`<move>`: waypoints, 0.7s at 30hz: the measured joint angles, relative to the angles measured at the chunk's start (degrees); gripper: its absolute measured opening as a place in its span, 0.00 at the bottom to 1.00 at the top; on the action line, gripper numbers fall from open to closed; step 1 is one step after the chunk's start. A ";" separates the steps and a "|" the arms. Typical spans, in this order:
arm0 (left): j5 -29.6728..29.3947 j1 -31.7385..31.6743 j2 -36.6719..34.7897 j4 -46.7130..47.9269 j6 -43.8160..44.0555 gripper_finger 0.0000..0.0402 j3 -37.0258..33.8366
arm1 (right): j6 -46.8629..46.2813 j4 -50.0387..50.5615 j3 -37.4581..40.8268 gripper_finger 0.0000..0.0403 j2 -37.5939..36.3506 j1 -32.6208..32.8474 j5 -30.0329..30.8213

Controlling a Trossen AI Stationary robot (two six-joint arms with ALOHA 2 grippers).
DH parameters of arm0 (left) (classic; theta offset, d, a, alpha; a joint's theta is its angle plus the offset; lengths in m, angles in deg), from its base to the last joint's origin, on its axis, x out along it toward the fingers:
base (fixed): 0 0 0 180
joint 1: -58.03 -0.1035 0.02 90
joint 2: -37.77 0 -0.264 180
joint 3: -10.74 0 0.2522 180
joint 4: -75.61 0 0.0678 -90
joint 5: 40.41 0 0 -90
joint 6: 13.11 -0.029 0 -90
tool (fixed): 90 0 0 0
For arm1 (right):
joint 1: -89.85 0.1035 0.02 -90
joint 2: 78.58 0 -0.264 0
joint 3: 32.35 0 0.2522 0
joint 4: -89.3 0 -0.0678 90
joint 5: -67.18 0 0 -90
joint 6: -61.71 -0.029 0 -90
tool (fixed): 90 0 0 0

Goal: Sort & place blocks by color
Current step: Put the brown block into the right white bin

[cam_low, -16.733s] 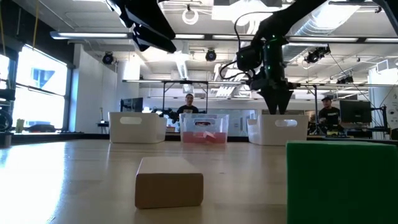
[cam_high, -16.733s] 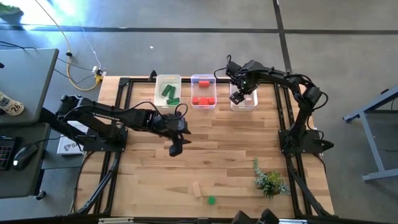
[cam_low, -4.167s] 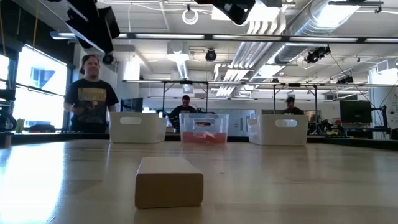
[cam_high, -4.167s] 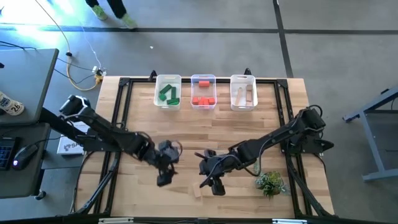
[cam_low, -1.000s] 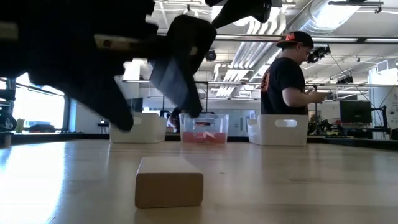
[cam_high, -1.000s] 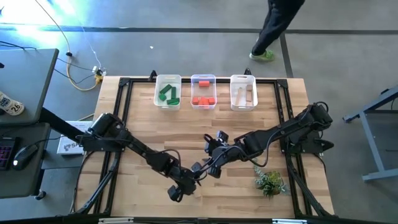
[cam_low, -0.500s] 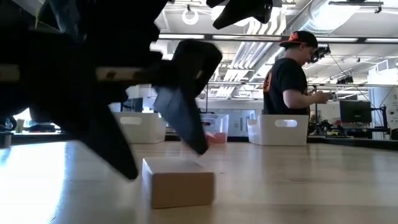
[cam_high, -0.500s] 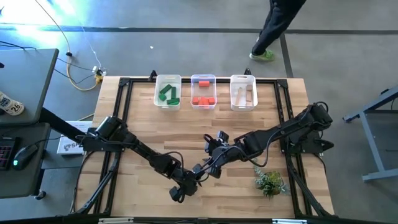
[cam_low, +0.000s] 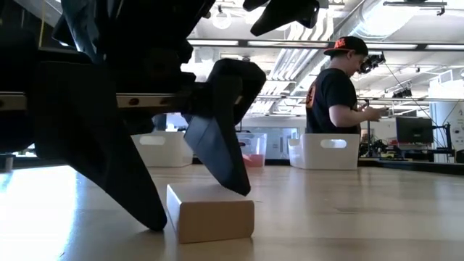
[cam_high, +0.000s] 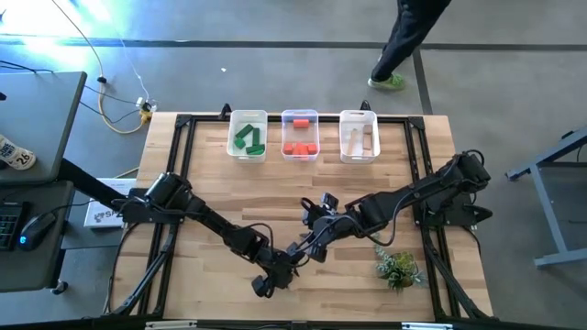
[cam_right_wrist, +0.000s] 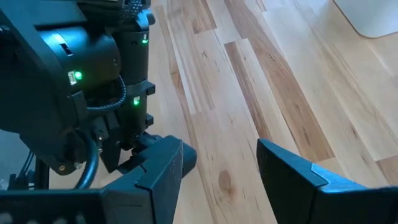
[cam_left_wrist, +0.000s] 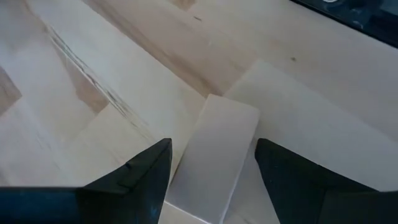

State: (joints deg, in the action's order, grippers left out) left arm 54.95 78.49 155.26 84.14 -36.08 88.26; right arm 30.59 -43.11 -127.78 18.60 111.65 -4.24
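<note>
A pale wood block (cam_low: 210, 212) lies flat on the table near its front edge. My left gripper (cam_low: 199, 207) is open and low over it, one finger on each side of the block (cam_left_wrist: 214, 155). In the high view the left gripper (cam_high: 280, 273) covers most of the block. My right gripper (cam_right_wrist: 217, 180) hangs open a little above and behind the left one, nothing between its fingers; the high view has the right gripper (cam_high: 307, 249) near the table's middle. The other blocks lie sorted in three bins at the far edge. My left gripper straddles the wood block's two long sides, slanting down from the table's far left. One finger (cam_left_wrist: 146, 177) lies against a long side (cam_left_wrist: 180, 177) near the block's near end. The other finger (cam_left_wrist: 283, 177) stands a little apart. The block rests flat on the table.
Three bins stand at the far edge: green blocks (cam_high: 248, 136), red blocks (cam_high: 300, 136), wood blocks (cam_high: 359, 136). A small green plant (cam_high: 397, 268) stands at the front right. A person (cam_low: 341, 101) stands beyond the far edge.
My left gripper has sunk toward the table, still open, until its fingers stand on either side of the wood block. The block has slid a little toward the table's right edge. My right gripper has moved from over the wood-block bin to near the table's middle.
</note>
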 joint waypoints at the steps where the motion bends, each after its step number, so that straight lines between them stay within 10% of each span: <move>1: -0.01 -0.22 0.00 0.03 0.49 0.57 0.00 | -0.05 0.03 0.00 0.48 0.00 -0.01 -0.02; 21: 1.14 -1.32 0.58 0.44 11.22 0.25 -0.02 | 0.04 0.24 0.00 0.48 0.02 0.01 0.32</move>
State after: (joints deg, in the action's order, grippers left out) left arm 56.09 77.18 155.84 84.58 -24.85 88.24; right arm 30.63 -42.87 -127.78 18.62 111.66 -3.92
